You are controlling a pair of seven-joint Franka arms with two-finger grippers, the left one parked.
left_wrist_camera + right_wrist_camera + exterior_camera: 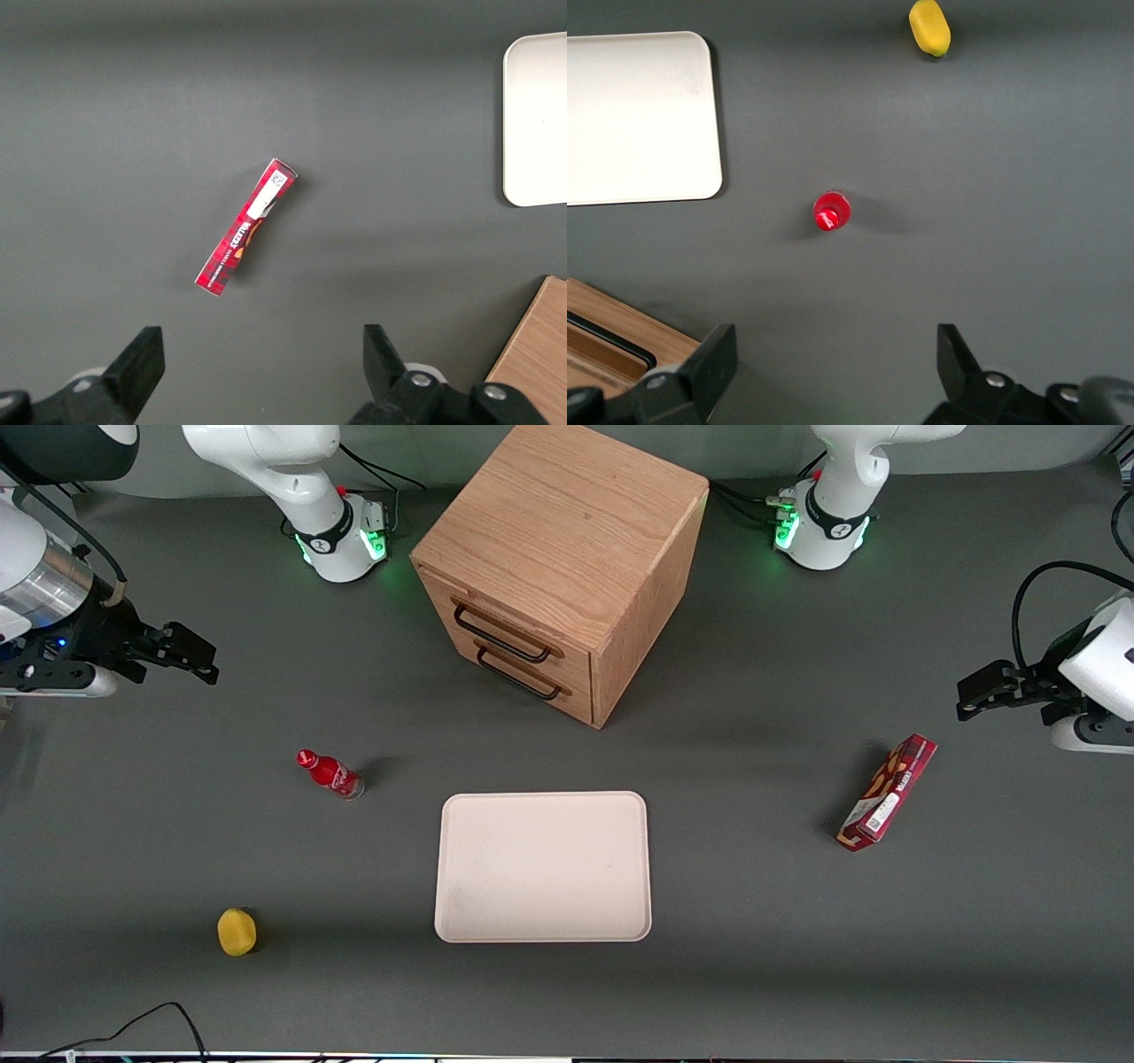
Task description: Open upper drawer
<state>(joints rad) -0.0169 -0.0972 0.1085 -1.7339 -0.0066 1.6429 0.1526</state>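
Note:
The wooden cube cabinet [567,531] stands at the middle of the table, farther from the front camera than the tray. Its upper drawer [523,622] sits flush and closed, its black wire handle [500,634] just above the lower drawer's handle [519,674]. My gripper [211,667] hovers open and empty above the table toward the working arm's end, well apart from the cabinet. In the right wrist view the gripper [835,347] holds nothing, and a corner of the cabinet [620,323] shows beside one finger.
A red bottle [330,774] [831,212] stands between my gripper and the pale tray [542,866] [638,115]. A yellow fruit [236,932] [930,27] lies nearer the front camera. A red box [888,792] [246,227] lies toward the parked arm's end.

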